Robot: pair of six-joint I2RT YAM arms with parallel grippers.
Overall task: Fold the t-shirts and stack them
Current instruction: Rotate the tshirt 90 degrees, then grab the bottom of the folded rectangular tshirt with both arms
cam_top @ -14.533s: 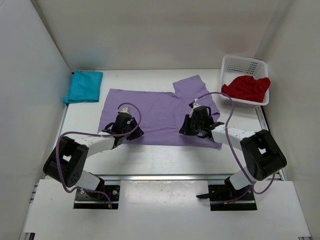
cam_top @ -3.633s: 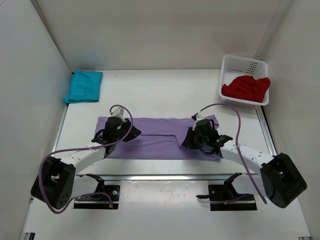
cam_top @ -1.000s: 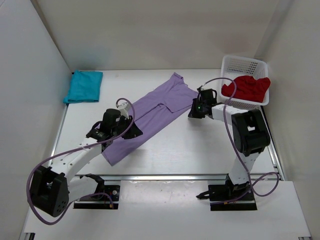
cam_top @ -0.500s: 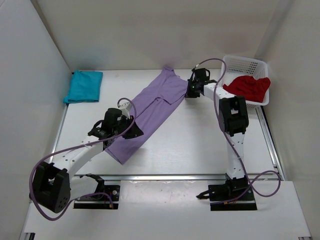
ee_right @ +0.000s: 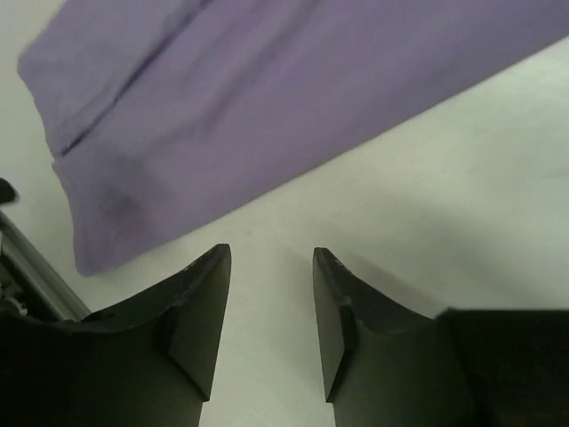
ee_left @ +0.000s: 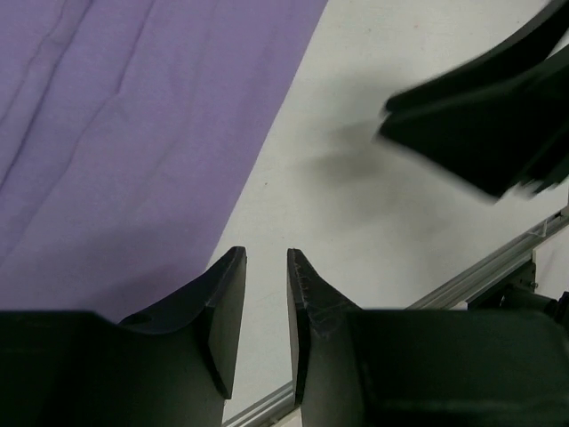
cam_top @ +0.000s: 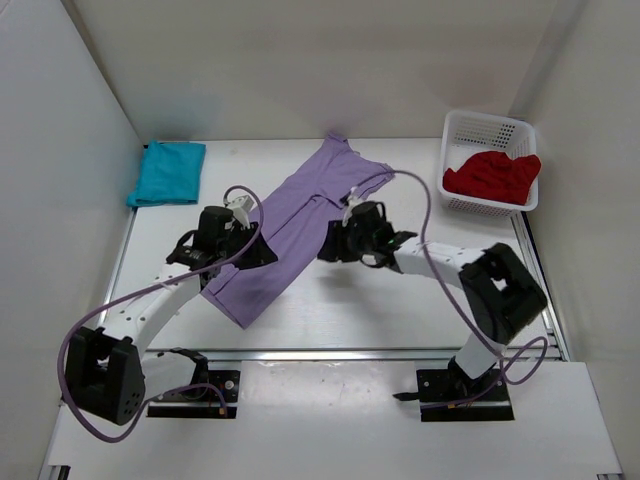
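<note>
The purple shirt [cam_top: 300,215] lies flat, a slanted half-folded strip; just off its near edge the left gripper [ee_left: 265,258] sits barely parted, the right gripper [ee_right: 271,253] likewise, both seemingly empty, so next, likely, pinch an end and fold across.

White counter [cam_top: 400,305] lay flat under soft even light, plain white back wall [cam_top: 320,70] stood behind it, left wall [cam_top: 50,200] and right wall [cam_top: 595,150] closed in the sides, shiny metal rail [cam_top: 330,354] ran along the near edge, white basket [cam_top: 485,128] sat far right.
</note>
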